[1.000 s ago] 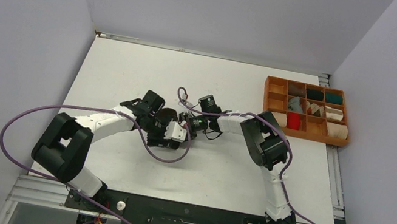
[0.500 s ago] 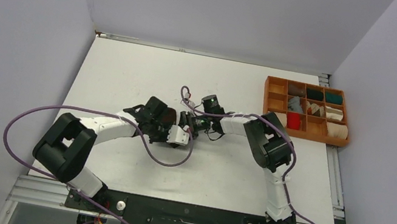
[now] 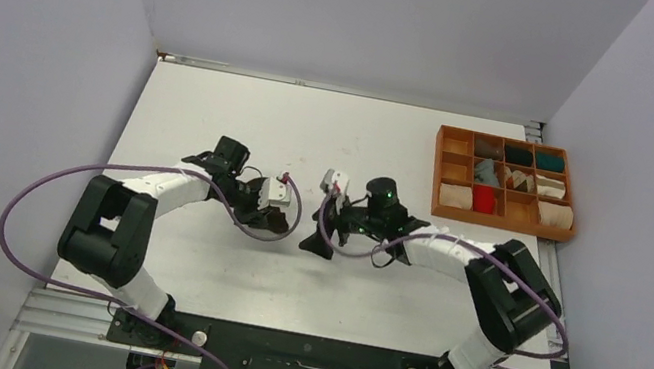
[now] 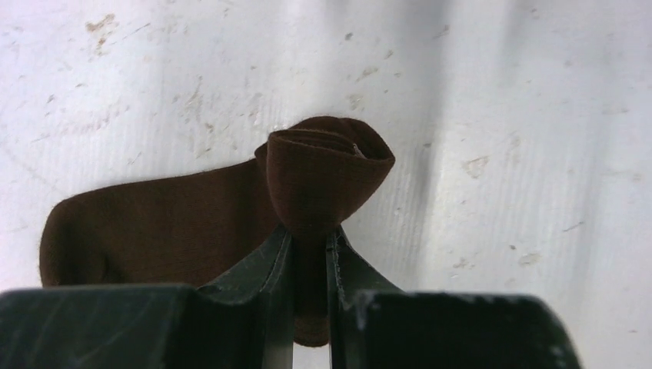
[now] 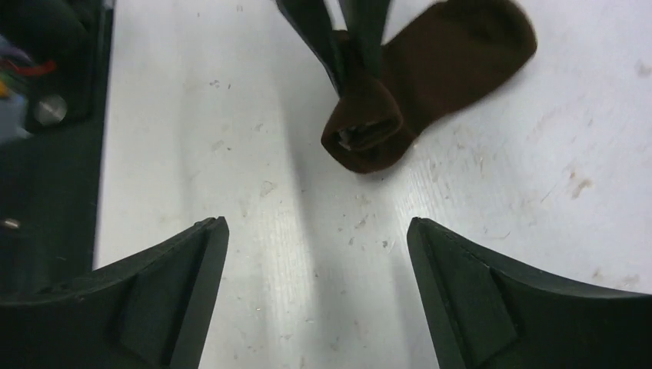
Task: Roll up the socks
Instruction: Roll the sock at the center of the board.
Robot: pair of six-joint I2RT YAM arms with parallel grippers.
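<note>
A dark brown sock (image 4: pixel 154 223) lies on the white table with one end turned into a loose roll (image 4: pixel 327 173). My left gripper (image 4: pixel 310 240) is shut on that rolled end, fabric pinched between its fingers; from above it sits left of the table's middle (image 3: pixel 269 215). The same sock (image 5: pixel 454 54) shows in the right wrist view, with its roll (image 5: pixel 365 131) held by the left fingers (image 5: pixel 311 31). My right gripper (image 5: pixel 317 227) stands wide open, nothing between its fingers, a short way from the roll (image 3: pixel 322 235). A grey sock (image 3: pixel 486 170) and a red sock (image 3: pixel 485 200) sit in tray compartments.
An orange wooden tray (image 3: pixel 437 158) with several compartments stands at the right edge, holding rolled beige, cream and teal bundles. Purple cables loop from both arms over the table. Grey walls close in the left, back and right sides.
My left gripper shut on the sock's rolled end. My right gripper opened, let go, and drew back to the right as its arm swung outward.
</note>
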